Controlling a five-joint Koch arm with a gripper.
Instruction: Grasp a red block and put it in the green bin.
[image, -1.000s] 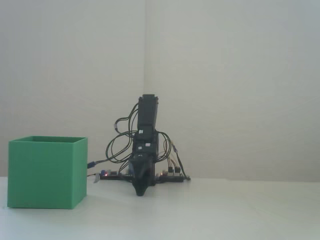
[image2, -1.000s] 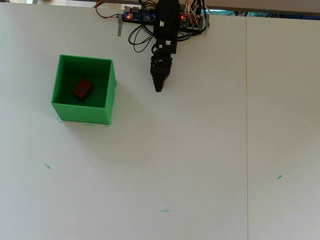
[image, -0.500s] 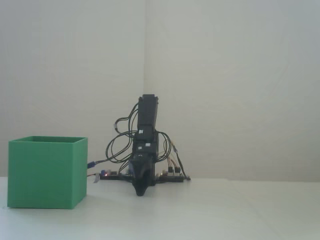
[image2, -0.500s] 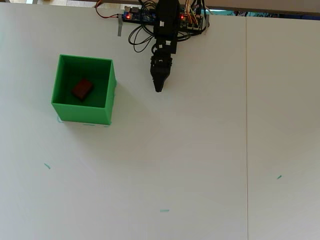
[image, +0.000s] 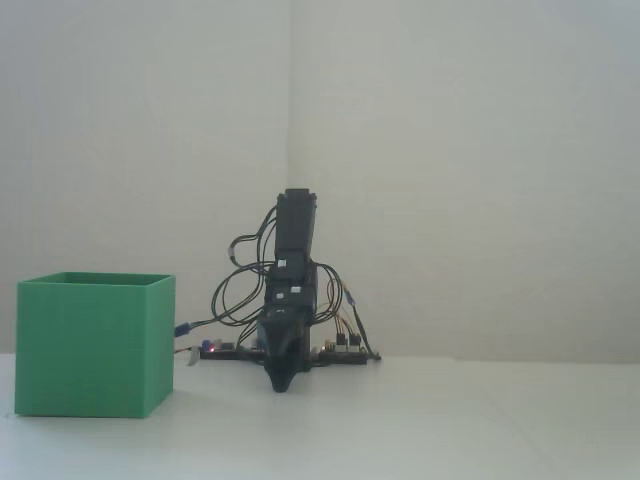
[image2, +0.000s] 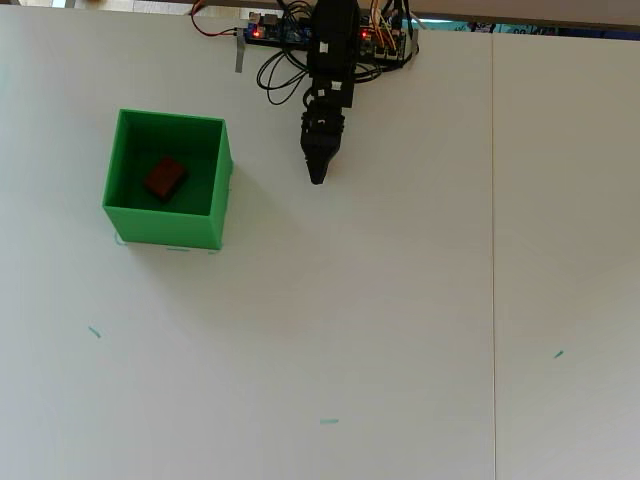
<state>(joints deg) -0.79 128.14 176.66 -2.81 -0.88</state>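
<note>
The red block (image2: 164, 178) lies on the floor inside the green bin (image2: 213, 190) at the left of the overhead view. In the fixed view only the bin's outer walls (image: 90, 345) show, so the block is hidden there. My gripper (image2: 318, 177) points down at the table to the right of the bin, well apart from it, near the arm's base. Its jaws come together to a single point with nothing between them. In the fixed view the gripper (image: 281, 386) hangs just above the table.
The arm's base with circuit boards and loose wires (image2: 300, 35) sits at the far edge of the white table. A seam (image2: 493, 250) runs down the table on the right. Small green marks (image2: 329, 421) dot the surface.
</note>
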